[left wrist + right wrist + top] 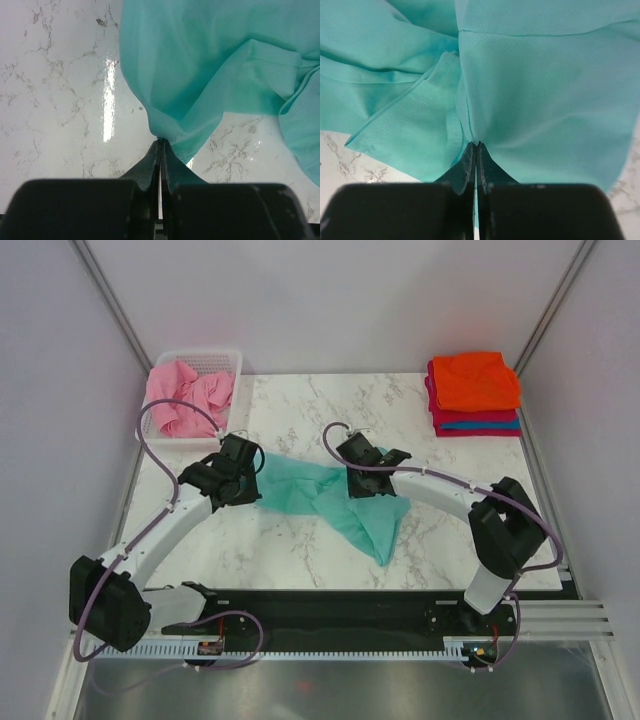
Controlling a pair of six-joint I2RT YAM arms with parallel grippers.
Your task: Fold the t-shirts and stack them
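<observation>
A teal t-shirt [335, 500] hangs crumpled between my two grippers over the middle of the marble table. My left gripper [250, 468] is shut on its left edge; in the left wrist view the gripper [160, 140] pinches a corner of the teal cloth [210, 65]. My right gripper [372, 466] is shut on the shirt's upper right part; in the right wrist view the gripper [476, 144] grips a fold of the cloth [540, 90]. A pink t-shirt [185, 400] lies crumpled in the basket. A folded stack, orange [475, 380] on crimson and blue, sits at the back right.
A white slotted basket [222, 362] stands at the back left corner. The marble tabletop [300, 410] is bounded by grey walls on both sides. A black rail with the arm bases runs along the near edge.
</observation>
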